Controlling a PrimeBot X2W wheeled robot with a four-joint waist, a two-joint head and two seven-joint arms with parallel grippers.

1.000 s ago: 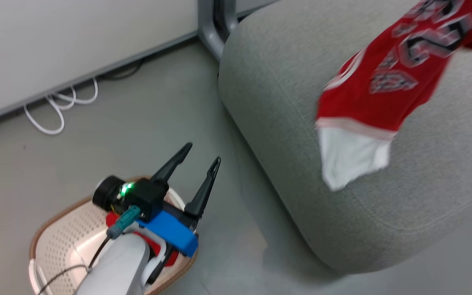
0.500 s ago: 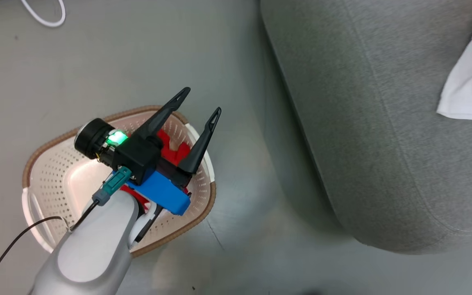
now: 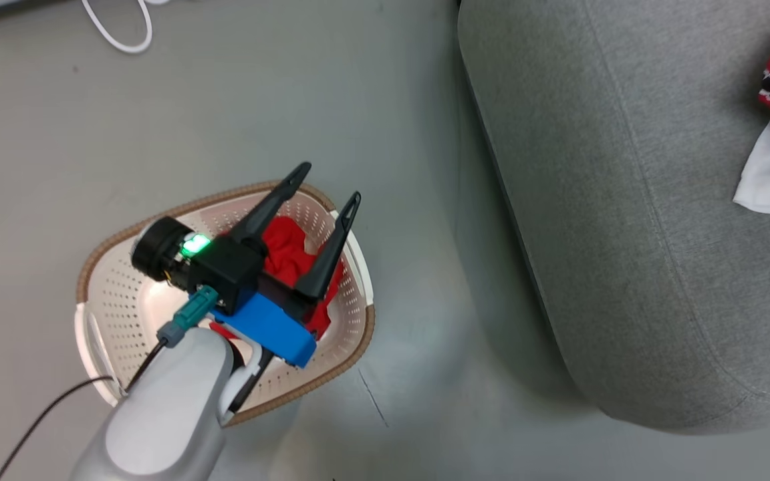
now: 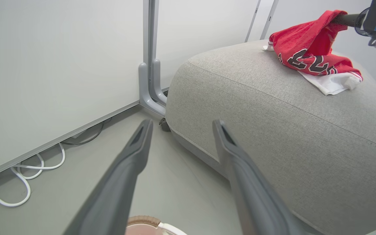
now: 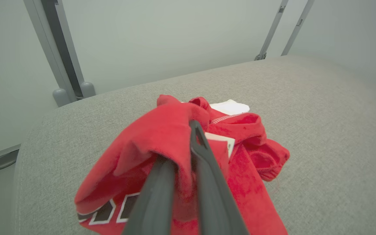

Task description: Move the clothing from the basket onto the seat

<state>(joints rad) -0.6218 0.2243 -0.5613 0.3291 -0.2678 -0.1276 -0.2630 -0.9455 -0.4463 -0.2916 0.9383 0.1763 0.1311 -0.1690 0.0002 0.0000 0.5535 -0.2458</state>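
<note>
**Splitting work: one shirt at the seat, one in the basket**

Left tool (image 3: 330, 180) hangs spread wide and empty, directly above the red shirt (image 3: 285, 250) in the basket (image 3: 117, 294). My guess is it's staged for the next pick. Farther out, right tool (image 5: 181, 153) is pinched on the jersey (image 5: 162, 130). The jersey mostly rests on the seat (image 3: 625, 234) under its tips, with the white cloth (image 5: 230, 106) just beyond.

A white cable (image 3: 124, 50) loops on the grey floor (image 3: 224, 100) beside wall (image 4: 60, 65) and post (image 4: 150, 49).
</note>
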